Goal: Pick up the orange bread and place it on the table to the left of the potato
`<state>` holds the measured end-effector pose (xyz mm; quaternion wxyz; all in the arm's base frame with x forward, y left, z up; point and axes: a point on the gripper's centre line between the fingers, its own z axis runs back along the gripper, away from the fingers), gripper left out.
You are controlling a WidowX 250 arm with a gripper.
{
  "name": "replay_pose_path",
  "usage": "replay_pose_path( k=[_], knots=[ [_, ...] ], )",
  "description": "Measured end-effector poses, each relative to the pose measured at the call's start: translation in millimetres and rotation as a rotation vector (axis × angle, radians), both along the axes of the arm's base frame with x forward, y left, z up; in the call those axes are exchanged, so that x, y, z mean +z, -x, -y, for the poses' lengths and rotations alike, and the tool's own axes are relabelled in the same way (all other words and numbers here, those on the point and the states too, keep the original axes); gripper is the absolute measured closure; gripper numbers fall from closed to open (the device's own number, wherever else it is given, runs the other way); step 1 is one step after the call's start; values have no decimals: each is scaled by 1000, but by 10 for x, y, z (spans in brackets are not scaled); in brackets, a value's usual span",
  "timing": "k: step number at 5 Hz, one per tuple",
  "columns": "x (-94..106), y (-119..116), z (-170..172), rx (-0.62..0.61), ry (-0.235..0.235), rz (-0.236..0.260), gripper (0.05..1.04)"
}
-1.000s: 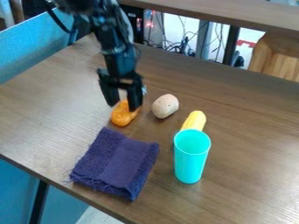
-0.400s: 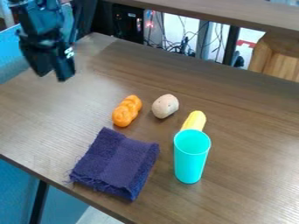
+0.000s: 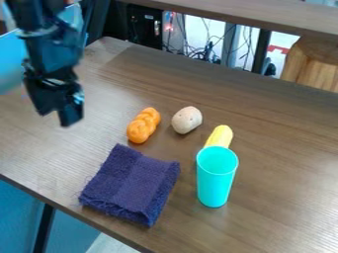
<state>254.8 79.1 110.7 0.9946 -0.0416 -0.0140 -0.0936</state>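
Pale sheen across brown tabletop (image 3: 79, 141)

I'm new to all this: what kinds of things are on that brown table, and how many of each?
Food-like pieces: 3 (orange twisted piece, beige rounded piece, yellow piece partly hidden behind the cup)
Cups: 1 (turquoise cup)
Cloths: 1 (purple cloth)
Total: 5
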Motion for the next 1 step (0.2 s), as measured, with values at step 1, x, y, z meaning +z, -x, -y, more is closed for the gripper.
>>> replay_pose_path(
  k=[1],
  knots=[
    [-119,-22,196,4,-51,-16,87]
  ],
)
